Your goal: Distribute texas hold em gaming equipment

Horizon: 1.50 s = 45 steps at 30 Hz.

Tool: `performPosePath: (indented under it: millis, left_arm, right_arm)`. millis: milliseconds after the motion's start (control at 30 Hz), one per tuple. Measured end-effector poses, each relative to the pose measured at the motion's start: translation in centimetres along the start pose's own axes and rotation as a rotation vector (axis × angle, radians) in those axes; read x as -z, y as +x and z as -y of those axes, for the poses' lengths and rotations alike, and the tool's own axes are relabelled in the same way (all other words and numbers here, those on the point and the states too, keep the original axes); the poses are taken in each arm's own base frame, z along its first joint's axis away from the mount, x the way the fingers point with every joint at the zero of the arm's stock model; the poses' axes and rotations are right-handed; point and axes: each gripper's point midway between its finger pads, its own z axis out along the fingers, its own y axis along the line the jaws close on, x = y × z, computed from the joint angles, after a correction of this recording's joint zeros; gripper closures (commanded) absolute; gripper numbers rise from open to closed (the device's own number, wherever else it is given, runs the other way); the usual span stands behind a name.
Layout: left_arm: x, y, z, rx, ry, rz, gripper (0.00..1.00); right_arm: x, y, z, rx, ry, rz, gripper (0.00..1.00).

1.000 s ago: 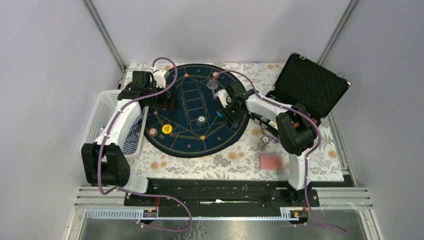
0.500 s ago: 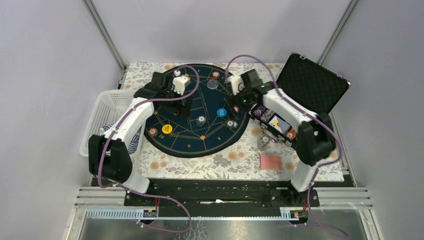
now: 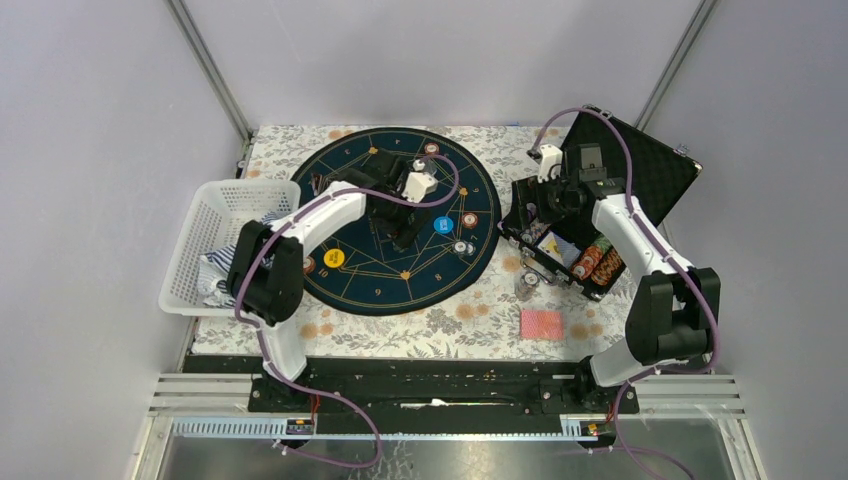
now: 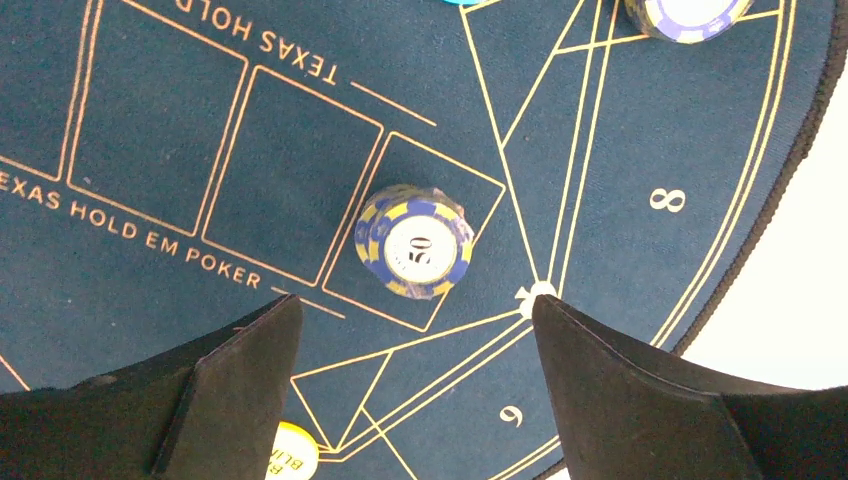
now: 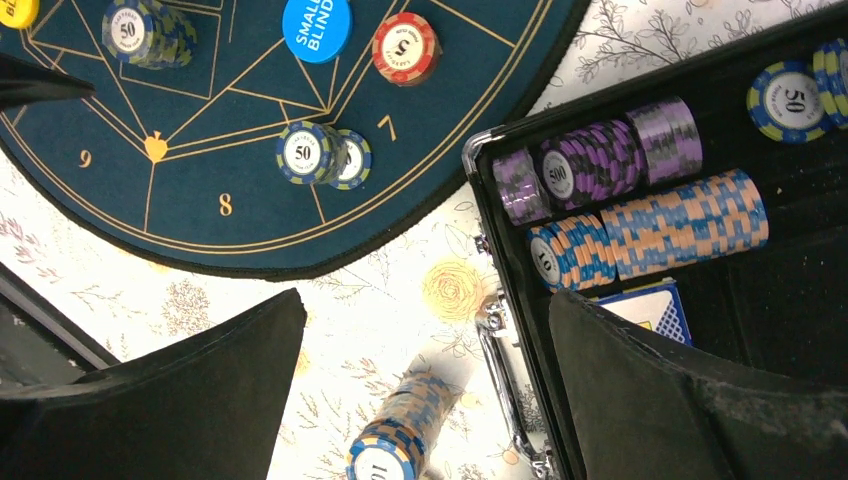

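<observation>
My left gripper (image 4: 415,302) hangs open over the middle of the round dark-blue mat (image 3: 400,275). A blue-and-yellow "50" chip stack (image 4: 413,255) stands just beyond its fingertips, untouched. The yellow button (image 4: 295,455) lies near its left finger. My right gripper (image 5: 425,300) is open above the flowered cloth, beside the black case (image 5: 480,150). A tall orange-and-blue chip stack (image 5: 405,430) stands below it. The blue small-blind button (image 5: 317,27), a red chip (image 5: 405,47) and another "50" stack (image 5: 310,152) rest on the mat. A red-backed card deck (image 3: 542,324) lies near the front.
The open case's lid (image 3: 620,170) stands at the back right. Purple chips (image 5: 600,155) and orange-blue chip rows (image 5: 680,215) fill its tray, with a blue card box (image 5: 655,305) beside them. A white basket (image 3: 225,235) with cloth in it sits left of the mat.
My right gripper opened over the mat's right side, then swung right to the case. My left arm swept from the mat's back left to its middle.
</observation>
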Motion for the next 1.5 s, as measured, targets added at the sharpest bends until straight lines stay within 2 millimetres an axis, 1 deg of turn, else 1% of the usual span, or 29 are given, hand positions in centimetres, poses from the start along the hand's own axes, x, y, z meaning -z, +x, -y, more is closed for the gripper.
performPosePath:
  millis: [67,133,300,400,667,700,800,867,967,1067,1133,1200,1333,1400,1500]
  left_arm:
    - [-0.8,-0.1,0.2,-0.016,-0.004,-0.020,0.15]
    - [-1.6,-0.2,0.3,-0.029,-0.012,-0.037,0.18]
    - [-3.5,0.4,0.4,-0.045,-0.019,-0.086,0.28]
    - [-4.1,0.8,0.4,-0.051,-0.023,-0.107,0.34]
    - [-4.2,1.2,-0.1,-0.050,-0.052,-0.125,0.56]
    - [-4.2,1.2,-0.2,-0.050,-0.056,-0.125,0.56]
    - [-3.6,1.0,-0.2,-0.052,-0.062,-0.115,0.59]
    - [-2.6,0.8,-0.3,-0.050,-0.070,-0.096,0.60]
    - [-0.4,0.6,-0.5,-0.041,-0.080,-0.054,0.61]
    - [2.4,1.1,-1.6,-0.006,-0.104,-0.009,0.62]
    - [4.1,2.0,-2.5,0.019,-0.123,0.008,0.62]
    - [5.5,3.4,-3.3,0.044,-0.138,0.011,0.62]
    - [7.3,8.0,-4.5,0.094,-0.159,-0.025,0.62]
    - [7.8,10.4,-4.8,0.115,-0.165,-0.055,0.62]
    - [8.3,13.6,-5.0,0.138,-0.168,-0.099,0.62]
  right_arm:
    - [0.2,0.2,0.6,-0.027,0.001,0.004,0.00]
    - [0.4,0.0,0.8,-0.037,-0.006,0.016,0.00]
    - [0.4,-0.2,0.6,-0.043,-0.027,0.025,0.00]
    - [0.4,-0.3,0.6,-0.042,-0.028,0.029,0.00]
    - [0.4,-0.4,0.3,-0.041,-0.044,0.033,0.00]
    - [0.4,-0.4,0.3,-0.041,-0.045,0.033,0.00]
    - [0.4,-0.4,0.2,-0.041,-0.050,0.034,0.00]
    - [0.4,-0.4,0.2,-0.042,-0.052,0.034,0.00]
    - [0.4,-0.4,0.2,-0.042,-0.053,0.034,0.00]
    - [0.4,-0.4,0.2,-0.042,-0.054,0.034,0.00]
    - [0.4,-0.4,0.1,-0.041,-0.061,0.035,0.00]
    - [0.5,-0.5,-0.1,-0.041,-0.071,0.036,0.00]
    - [0.5,-0.4,-0.3,-0.043,-0.078,0.034,0.00]
    - [0.5,-0.2,-0.3,-0.046,-0.080,0.028,0.00]
    - [0.6,0.0,-0.5,-0.051,-0.088,0.017,0.00]
